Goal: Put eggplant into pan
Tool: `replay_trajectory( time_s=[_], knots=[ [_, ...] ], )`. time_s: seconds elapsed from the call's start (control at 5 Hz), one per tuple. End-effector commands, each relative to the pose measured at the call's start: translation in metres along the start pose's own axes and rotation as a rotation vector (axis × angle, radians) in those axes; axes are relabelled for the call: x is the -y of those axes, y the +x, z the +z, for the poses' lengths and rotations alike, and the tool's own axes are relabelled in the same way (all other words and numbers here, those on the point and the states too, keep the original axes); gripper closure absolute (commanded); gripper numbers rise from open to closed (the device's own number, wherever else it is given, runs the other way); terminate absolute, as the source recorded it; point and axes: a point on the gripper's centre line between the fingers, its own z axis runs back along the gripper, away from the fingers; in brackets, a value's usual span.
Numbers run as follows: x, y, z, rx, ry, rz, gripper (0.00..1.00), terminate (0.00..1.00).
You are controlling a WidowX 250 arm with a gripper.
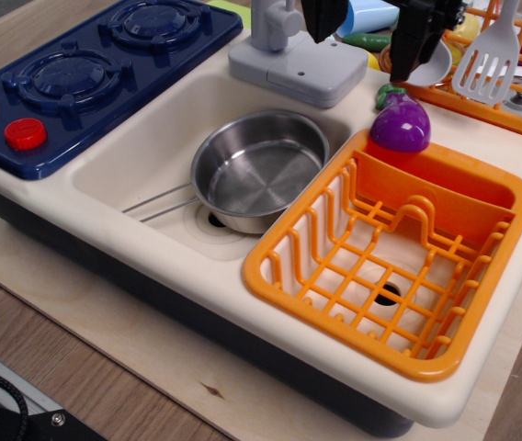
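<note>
The purple eggplant with its dark green stem cap lies on the cream counter, just behind the back rim of the orange basket. The round steel pan stands empty in the left sink basin, to the left of and nearer than the eggplant. My black gripper hangs at the top edge, above and behind the eggplant. Its jaws stand apart with nothing between them, and its right finger is closest to the eggplant without touching it.
An orange dish-drainer basket fills the right basin. A grey faucet stands behind the pan. A blue stove with red knobs is at left. An orange rack with a white spatula and a green toy vegetable are at the back right.
</note>
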Motion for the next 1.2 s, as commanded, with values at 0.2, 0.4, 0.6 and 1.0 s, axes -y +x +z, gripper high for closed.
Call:
replay_trajectory(
  time_s=[0.2,0.4,0.6,1.0],
  knots=[
    [0.000,0.014,-0.007,-0.019,-0.010,0.094,0.00,0.00],
    [0.000,0.018,-0.015,-0.011,-0.023,0.156,0.00,0.00],
    [0.005,0.020,-0.020,0.002,-0.031,0.190,0.00,0.00],
    [0.014,0.025,-0.031,0.035,-0.037,0.225,0.00,0.00]
  ],
)
